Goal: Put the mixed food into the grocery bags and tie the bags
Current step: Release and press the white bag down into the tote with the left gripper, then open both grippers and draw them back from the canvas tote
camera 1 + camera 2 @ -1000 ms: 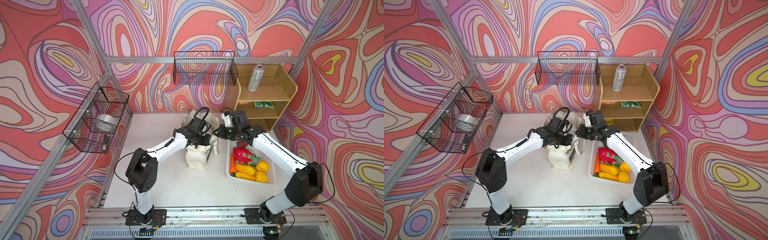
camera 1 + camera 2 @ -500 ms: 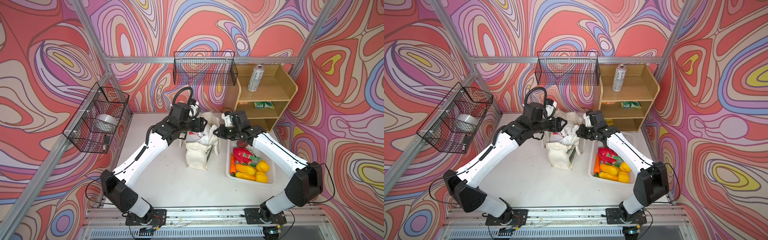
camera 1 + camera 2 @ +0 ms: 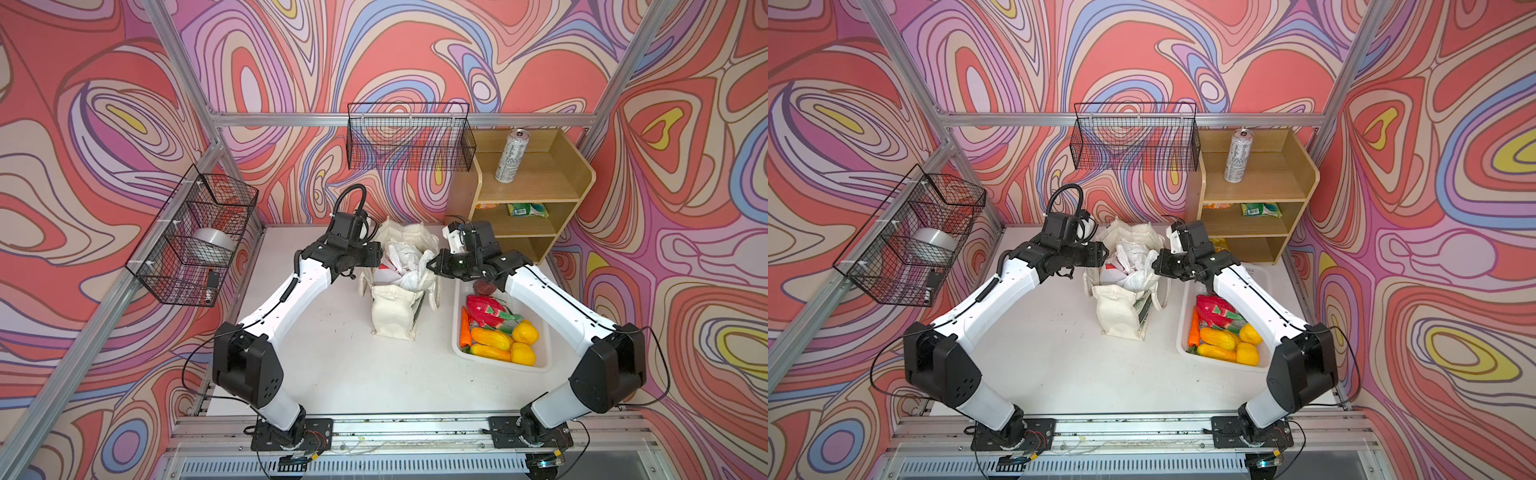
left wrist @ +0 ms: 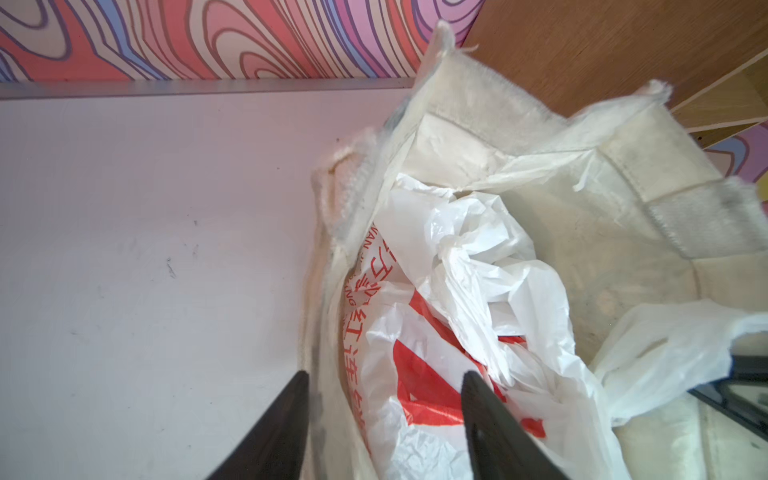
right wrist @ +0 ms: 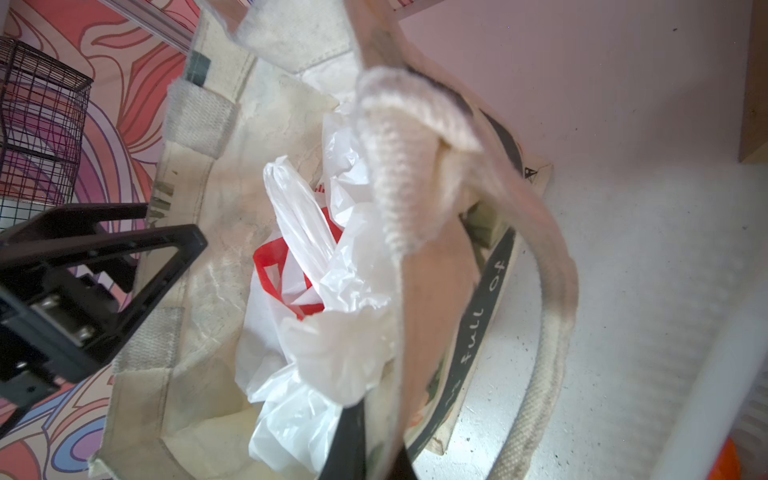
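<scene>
The cream canvas tote (image 3: 395,307) stands mid-table with the white, red-printed plastic bag (image 3: 405,266) crumpled inside it; both show in both top views. My left gripper (image 4: 384,374) is open at the tote's left rim, its fingers straddling the canvas wall and the plastic bag (image 4: 436,374). My right gripper (image 5: 374,432) is shut on the tote's right wall (image 5: 419,332), with a fold of plastic bunched at its tips. Dragon fruit (image 3: 484,309), a carrot (image 3: 464,328) and yellow vegetables (image 3: 490,338) lie in the white basket (image 3: 544,357). A silver can (image 3: 512,156) and a green snack packet (image 3: 527,209) sit on the shelf.
The wooden shelf unit (image 3: 577,183) stands at the back right, close behind my right arm. A wire basket (image 3: 409,137) hangs on the back wall. Another wire basket (image 3: 195,241) on the left wall holds a grey roll. A rope handle (image 5: 552,332) hangs down the tote's right side.
My left gripper opened, lifted off the middle of the tote and came to its left rim, jaws now narrower than half a second ago. The right gripper has stayed put.
</scene>
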